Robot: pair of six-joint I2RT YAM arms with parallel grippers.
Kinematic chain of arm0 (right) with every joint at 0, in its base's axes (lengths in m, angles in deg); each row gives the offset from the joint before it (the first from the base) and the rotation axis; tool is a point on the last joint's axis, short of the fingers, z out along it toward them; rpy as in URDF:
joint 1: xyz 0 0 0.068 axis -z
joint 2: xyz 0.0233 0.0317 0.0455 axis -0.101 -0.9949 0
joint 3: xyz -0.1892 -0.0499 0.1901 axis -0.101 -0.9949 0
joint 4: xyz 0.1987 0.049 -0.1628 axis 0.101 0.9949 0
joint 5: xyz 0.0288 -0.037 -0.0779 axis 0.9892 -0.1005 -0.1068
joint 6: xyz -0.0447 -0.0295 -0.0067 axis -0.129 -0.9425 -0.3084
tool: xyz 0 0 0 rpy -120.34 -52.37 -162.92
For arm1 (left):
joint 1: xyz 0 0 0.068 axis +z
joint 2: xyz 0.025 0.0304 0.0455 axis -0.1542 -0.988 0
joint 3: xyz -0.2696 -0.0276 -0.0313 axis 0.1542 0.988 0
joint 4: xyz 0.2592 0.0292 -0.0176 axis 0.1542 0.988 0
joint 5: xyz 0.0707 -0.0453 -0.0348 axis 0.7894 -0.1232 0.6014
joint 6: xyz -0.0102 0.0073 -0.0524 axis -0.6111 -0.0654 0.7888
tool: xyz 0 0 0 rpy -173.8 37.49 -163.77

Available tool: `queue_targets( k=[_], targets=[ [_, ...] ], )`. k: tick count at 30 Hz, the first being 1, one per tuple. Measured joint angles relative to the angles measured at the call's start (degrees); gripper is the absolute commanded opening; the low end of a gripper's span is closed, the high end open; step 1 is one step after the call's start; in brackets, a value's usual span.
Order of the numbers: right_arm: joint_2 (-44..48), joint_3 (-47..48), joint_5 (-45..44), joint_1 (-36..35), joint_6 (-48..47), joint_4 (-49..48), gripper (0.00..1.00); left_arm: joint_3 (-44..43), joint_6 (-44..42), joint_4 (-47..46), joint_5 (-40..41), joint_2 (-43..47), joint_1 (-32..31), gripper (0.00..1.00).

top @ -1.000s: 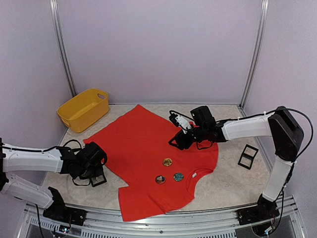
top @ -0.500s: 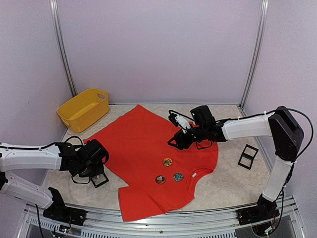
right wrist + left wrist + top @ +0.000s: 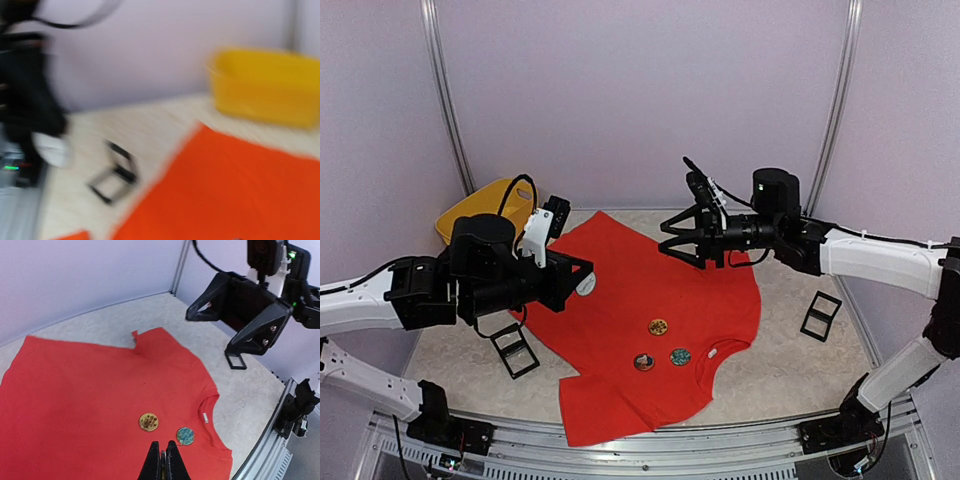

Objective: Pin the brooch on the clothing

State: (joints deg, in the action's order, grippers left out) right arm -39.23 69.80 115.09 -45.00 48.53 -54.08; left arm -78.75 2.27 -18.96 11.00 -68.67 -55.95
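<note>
Big jump in the last second: both arms were down low and now they're both raised high over the bench. The left gripper left the little black stand and its fingers are pressed together. There's a small pale disc at its tip, but I can't tell if that's a brooch it's pinching. The right gripper lifted off the shirt and is spread with nothing in it. The shirt hasn't budged. It's flat on the bench, with three brooches sitting near the collar. My guess is it's between pins.
</note>
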Motion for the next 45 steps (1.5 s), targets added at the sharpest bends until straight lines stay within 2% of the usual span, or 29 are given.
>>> queue_targets(
  k=[6, 12, 15, 21, 24, 31, 38, 40, 41, 42, 43, 45],
  targets=[
    [4.15, 0.07, 14.32, 0.00, 1.01, -2.75, 0.53, -7.30, -13.90, -18.51, -10.64, -6.93, -0.81, 0.00],
    [6.25, 0.07, 18.05, -0.11, 5.42, -5.40, 0.46, -7.19, -20.17, -34.67, -16.76, -11.80, -0.87, 0.00],
    [6.56, 0.07, 19.54, -0.33, 8.15, -6.91, 0.44, -7.19, -21.90, -39.47, -19.10, -13.68, -0.87, 0.00],
    [6.56, 0.04, 20.55, -1.07, 12.74, -11.02, 0.21, -7.19, -23.12, -43.60, -22.36, -15.72, -0.87, 0.00],
    [6.56, 0.07, 20.94, -1.25, 13.92, -11.98, 0.18, -7.19, -23.10, -44.17, -22.80, -16.31, -0.87, 0.00],
    [6.43, 0.07, 21.33, -1.31, 14.69, -12.39, 0.00, -7.19, -22.64, -44.61, -22.95, -16.33, -0.87, 0.00],
    [6.32, 0.20, 21.64, -1.40, 14.53, -12.33, 0.00, -6.60, -21.75, -45.57, -23.21, -16.13, -0.87, 0.00],
    [6.32, 0.24, 21.59, -1.40, 14.32, -11.89, 0.00, -6.56, -21.22, -45.53, -23.15, -16.13, -0.87, 0.09],
    [6.32, 0.44, 21.57, -1.40, 13.88, -11.23, 0.00, -6.49, -21.11, -45.42, -22.91, -16.09, -0.87, 0.19],
    [6.34, 0.74, 21.53, -1.40, 12.98, -10.16, 0.00, -6.43, -20.74, -45.09, -22.69, -15.98, -0.85, 0.35],
    [6.34, 1.20, 21.38, -1.40, 11.87, -8.66, 0.00, -6.29, -21.00, -44.59, -22.25, -15.74, -0.81, 0.45],
    [6.36, 2.16, 20.98, -1.40, 9.44, -5.53, 0.00, -6.23, -20.55, -42.84, -21.38, -14.97, -0.72, 0.53]
  ],
)
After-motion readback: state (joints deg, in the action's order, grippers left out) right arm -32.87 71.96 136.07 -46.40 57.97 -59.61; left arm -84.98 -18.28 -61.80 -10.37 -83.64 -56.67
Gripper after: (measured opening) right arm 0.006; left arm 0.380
